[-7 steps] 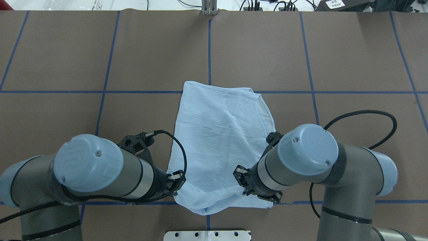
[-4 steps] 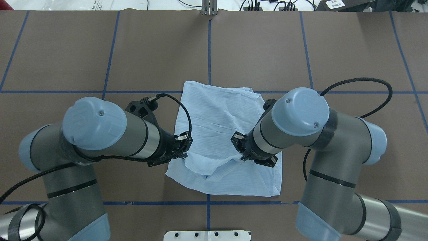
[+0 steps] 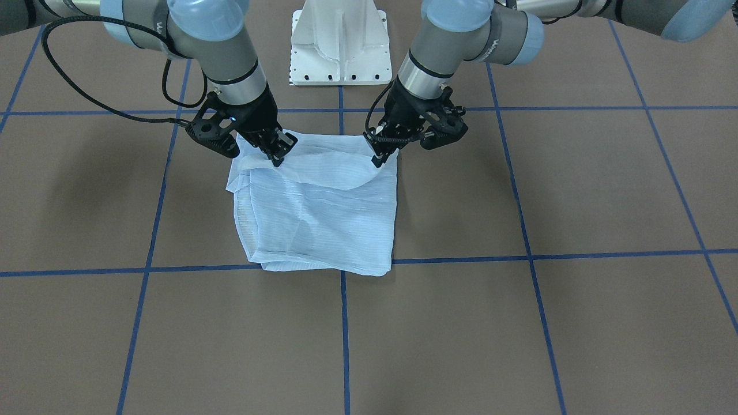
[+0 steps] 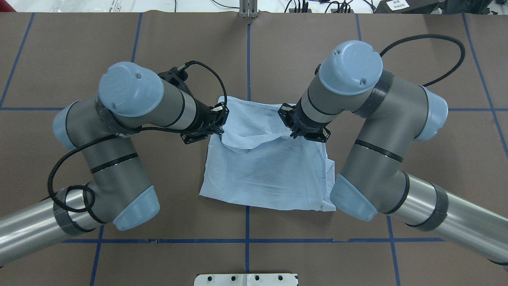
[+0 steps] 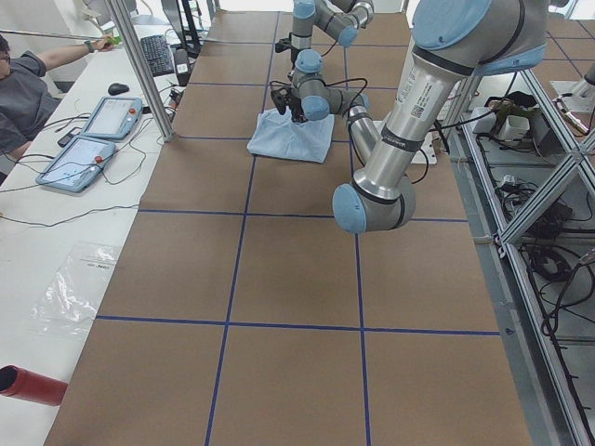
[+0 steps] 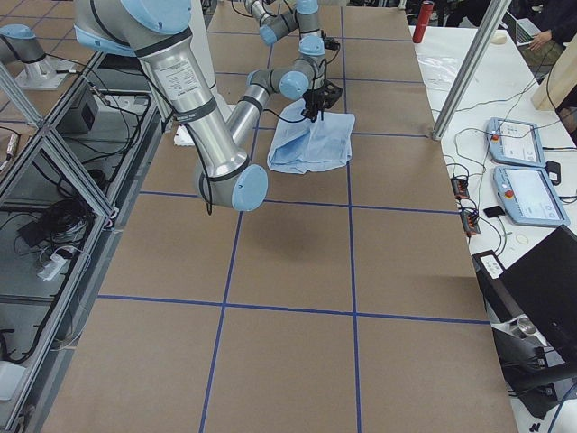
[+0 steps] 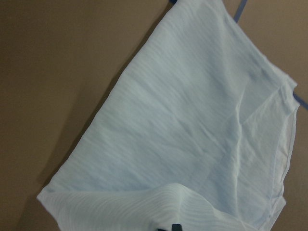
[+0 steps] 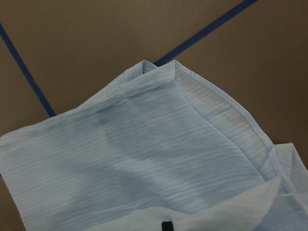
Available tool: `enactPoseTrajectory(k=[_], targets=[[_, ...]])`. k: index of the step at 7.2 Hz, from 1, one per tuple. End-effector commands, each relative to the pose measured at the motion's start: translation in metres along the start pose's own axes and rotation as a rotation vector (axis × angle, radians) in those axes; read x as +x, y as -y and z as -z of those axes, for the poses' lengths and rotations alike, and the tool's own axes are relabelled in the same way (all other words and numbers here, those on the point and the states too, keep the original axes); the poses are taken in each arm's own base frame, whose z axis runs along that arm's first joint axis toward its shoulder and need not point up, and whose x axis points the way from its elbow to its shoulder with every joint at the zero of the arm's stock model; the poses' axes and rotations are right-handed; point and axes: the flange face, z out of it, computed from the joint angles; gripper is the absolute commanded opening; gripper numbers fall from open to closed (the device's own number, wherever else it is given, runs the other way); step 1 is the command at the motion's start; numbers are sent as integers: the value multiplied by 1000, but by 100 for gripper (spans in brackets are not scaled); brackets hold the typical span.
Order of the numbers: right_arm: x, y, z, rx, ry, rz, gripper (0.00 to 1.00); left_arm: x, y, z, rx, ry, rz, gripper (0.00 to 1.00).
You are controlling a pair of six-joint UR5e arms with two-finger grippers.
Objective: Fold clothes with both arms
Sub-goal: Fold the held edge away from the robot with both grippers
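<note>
Sagging thin, finely striped shirt [image 4: 266, 174]

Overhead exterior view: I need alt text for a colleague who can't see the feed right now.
Two robot arms each pinch a raised flap of a pale blue shirt above its middle, the left hand and right hand roughly level with each other. The rest of the shirt lies flat, mid-fold, on a brown table gridded with blue tape.

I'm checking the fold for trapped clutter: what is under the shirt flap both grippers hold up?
Under the flap, pinched by the left gripper and right gripper, only lower layers of the shirt show. The table beneath them is covered.
</note>
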Motion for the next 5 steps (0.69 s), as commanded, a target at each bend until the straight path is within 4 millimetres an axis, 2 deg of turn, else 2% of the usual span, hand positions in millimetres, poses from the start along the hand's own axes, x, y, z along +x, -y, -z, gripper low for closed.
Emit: enactPoseTrajectory(k=[1,2,4,5], targets=[[-33,36,-19,24,24,-4,0,16,30,-19,32,-12,19,0],[-36,47,-37,26,25,-8,0,14,39,-25,38,-13,22,0],[-42,54,-46,27,14,-15,0,13,45,-35,41,-13,26,0],[-41,59,-56,28,-7,-24,0,19,46,-40,44,-9,32,0]])
